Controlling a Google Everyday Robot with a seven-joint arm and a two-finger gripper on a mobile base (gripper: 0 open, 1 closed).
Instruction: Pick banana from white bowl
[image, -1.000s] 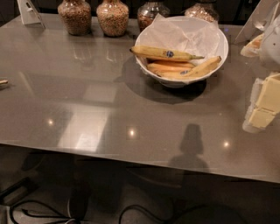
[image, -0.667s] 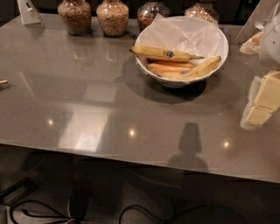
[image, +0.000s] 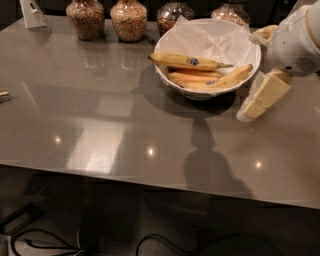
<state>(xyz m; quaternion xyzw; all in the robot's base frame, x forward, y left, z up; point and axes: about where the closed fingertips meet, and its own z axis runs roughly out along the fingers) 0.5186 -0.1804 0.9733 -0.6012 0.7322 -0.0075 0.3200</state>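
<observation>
- Cream-coloured gripper (image: 250, 75) on its white arm has swung in from the right and now hangs just beside the bowl's right rim. Its fingers (image: 262, 95) stand wide apart and hold nothing.
- That suggests the approach is nearly over, with the reach into the bowl not yet begun.
- Bowl (image: 197, 93): glossy white, round, lined with crumpled paper (image: 200, 37); it has not shifted.
- Banana (image: 187, 61): long, slim, nearly straight, yellow with brown flecks and a dark sticker. It lies on top of the bowl's plumper bananas (image: 210, 82), stem toward the gripper.
- Grey table (image: 100, 125) under the bowl is smooth and shiny; grain jars (image: 129, 20) stand behind the bowl.
</observation>
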